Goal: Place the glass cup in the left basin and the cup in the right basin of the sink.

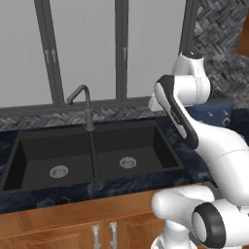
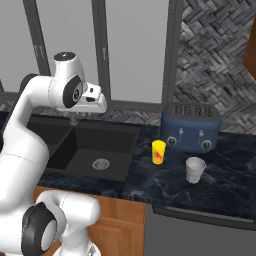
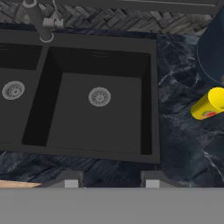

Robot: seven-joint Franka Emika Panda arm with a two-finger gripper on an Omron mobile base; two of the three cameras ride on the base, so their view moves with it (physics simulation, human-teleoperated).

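Both cups on worktop (image 2: 165, 185) r of sink (image 2: 131, 150): yellow cup (image 2: 158, 151) by toaster (image 2: 191, 127), glass cup (image 2: 195, 170) nearer front; pincer (image 3: 108, 180) jaws apart, empty, over right basin (image 3: 98, 118).

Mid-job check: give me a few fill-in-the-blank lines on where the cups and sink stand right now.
1. The yellow cup stands on the counter in front of the blue ____.
2. The glass cup sits to the ____ of the yellow cup in the right base view.
3. Both basins of the sink hold ____ cups.

Missing words: toaster; right; no
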